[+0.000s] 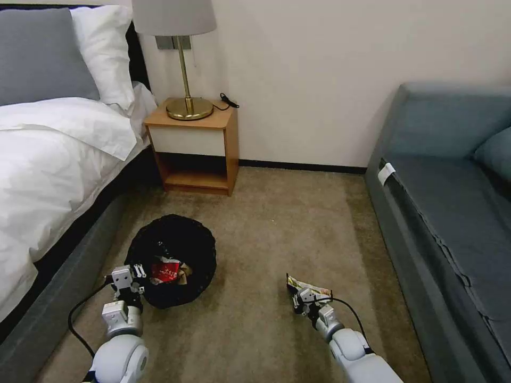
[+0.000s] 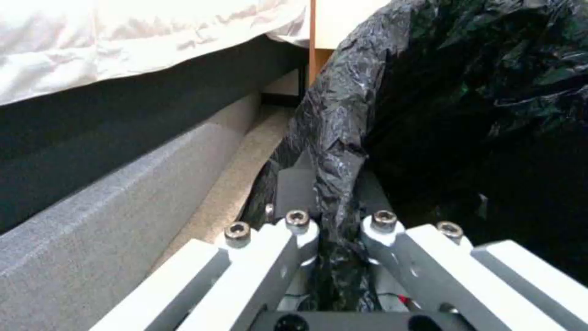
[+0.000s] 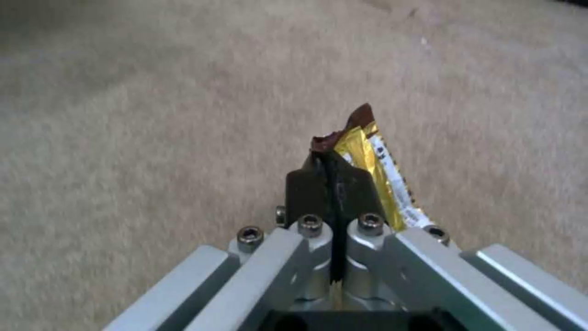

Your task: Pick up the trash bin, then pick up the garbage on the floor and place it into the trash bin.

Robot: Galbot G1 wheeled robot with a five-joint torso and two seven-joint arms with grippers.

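The trash bin [image 1: 173, 250], wrapped in a crinkly black bag [image 2: 441, 101], is held up off the carpet beside the bed. Inside it lie a red-and-white snack packet [image 1: 166, 270] and some brown paper. My left gripper [image 1: 129, 279] is shut on the bin's near rim, pinching the black bag between its fingers [image 2: 294, 184]. My right gripper [image 1: 301, 299] hovers low over the carpet to the right of the bin, shut on a gold foil wrapper [image 3: 376, 170] that sticks out past its fingertips [image 3: 306, 188]. The same wrapper [image 1: 311, 289] also shows from above.
A bed with white linen [image 1: 53, 159] and a grey base [image 2: 104, 216] runs along the left. A wooden nightstand [image 1: 194, 149] with a brass lamp stands at the back wall. A grey sofa [image 1: 452, 223] lines the right. Open carpet [image 1: 277, 229] lies between.
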